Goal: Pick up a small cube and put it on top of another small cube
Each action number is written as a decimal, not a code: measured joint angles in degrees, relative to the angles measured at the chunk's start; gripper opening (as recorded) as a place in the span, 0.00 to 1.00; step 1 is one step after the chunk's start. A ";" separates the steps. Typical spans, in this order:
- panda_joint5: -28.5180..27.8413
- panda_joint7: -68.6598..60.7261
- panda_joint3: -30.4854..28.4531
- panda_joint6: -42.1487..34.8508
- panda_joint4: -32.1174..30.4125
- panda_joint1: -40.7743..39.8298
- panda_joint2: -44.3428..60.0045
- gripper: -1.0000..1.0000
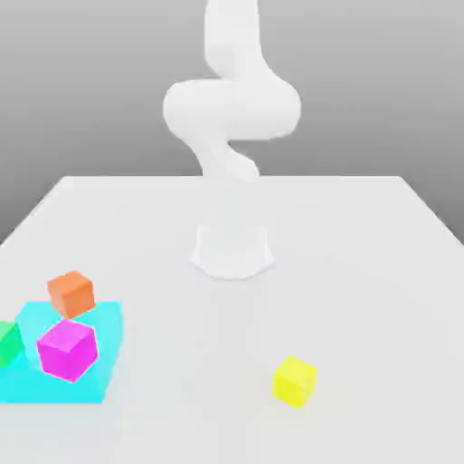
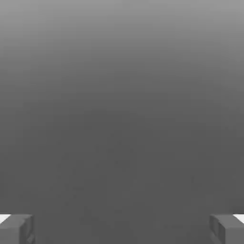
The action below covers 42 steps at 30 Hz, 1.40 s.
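Yellow cube (image 1: 294, 381) sits apart from magenta cube (image 1: 67, 349), seemingly untouched.

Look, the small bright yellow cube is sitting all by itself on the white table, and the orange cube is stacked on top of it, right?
Not quite. The small bright yellow cube does sit alone on the white table, but nothing is stacked on it. The orange cube is far off toward the exterior view's left, beside the magenta cube by the flat cyan block. The exterior view shows this.
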 joint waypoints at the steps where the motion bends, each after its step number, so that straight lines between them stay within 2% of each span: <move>1: -0.12 -2.51 -0.72 0.63 -0.54 1.11 1.01 0.50; 22: -0.23 -52.96 -15.00 12.82 -10.97 21.25 20.26 0.50; 33: 2.11 -81.01 -21.17 19.16 -16.40 30.23 30.60 0.50; 42: 5.45 -104.97 -23.48 24.28 -20.83 35.39 39.37 0.50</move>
